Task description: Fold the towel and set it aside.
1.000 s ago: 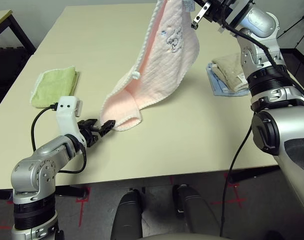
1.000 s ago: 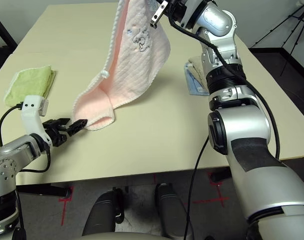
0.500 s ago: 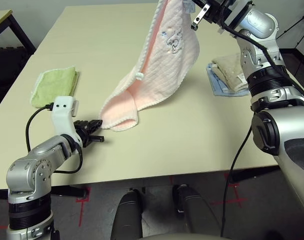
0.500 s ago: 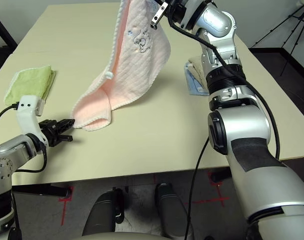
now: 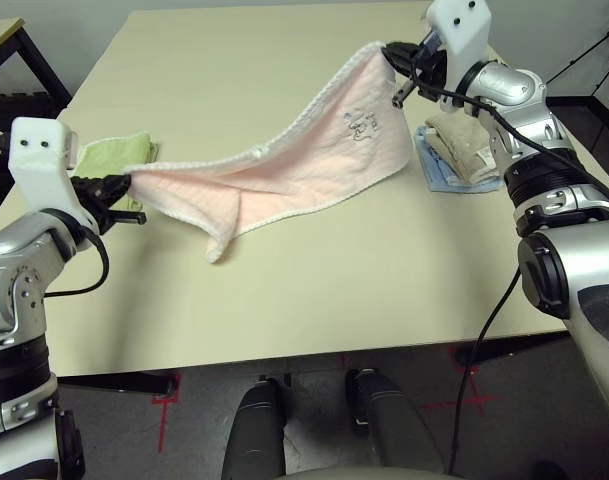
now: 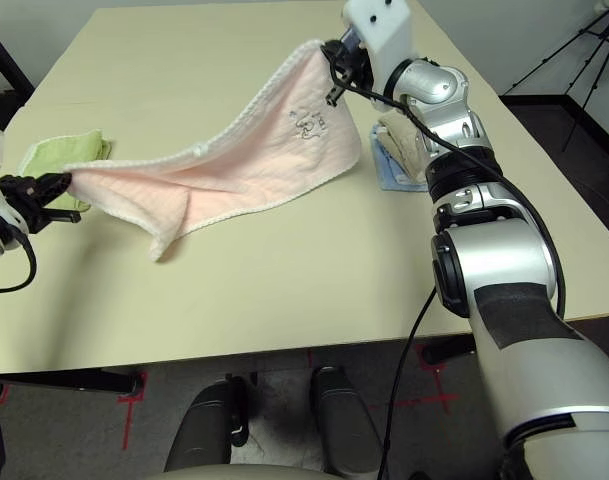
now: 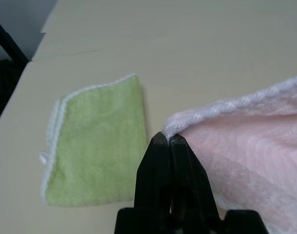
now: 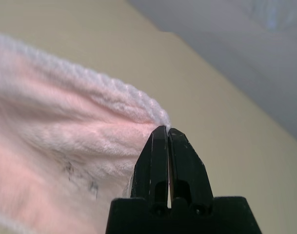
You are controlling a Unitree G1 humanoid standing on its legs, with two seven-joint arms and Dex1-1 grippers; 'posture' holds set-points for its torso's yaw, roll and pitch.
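Note:
The pale pink towel (image 5: pixel 284 165) with white edging hangs stretched in the air between my two grippers, sagging toward the table in the middle. Its grey embroidered mark (image 5: pixel 360 121) faces me near the right end. My left gripper (image 5: pixel 124 184) is shut on the towel's left corner (image 7: pixel 170 130), above the table's left side. At the far right, my right gripper (image 5: pixel 392 55) is shut on the opposite corner (image 8: pixel 160 119), held higher. A loose corner (image 5: pixel 216 252) droops down to the tabletop.
A folded green towel (image 5: pixel 106 165) lies at the table's left edge, just behind my left gripper. A beige towel on a blue one (image 5: pixel 464 150) sits at the right edge under my right arm. The tan table (image 5: pixel 334 290) is bare in front.
My left gripper shut on the towel's lower corner and lifted it left and up. The right gripper came down with its corner, so the towel now spans between them.

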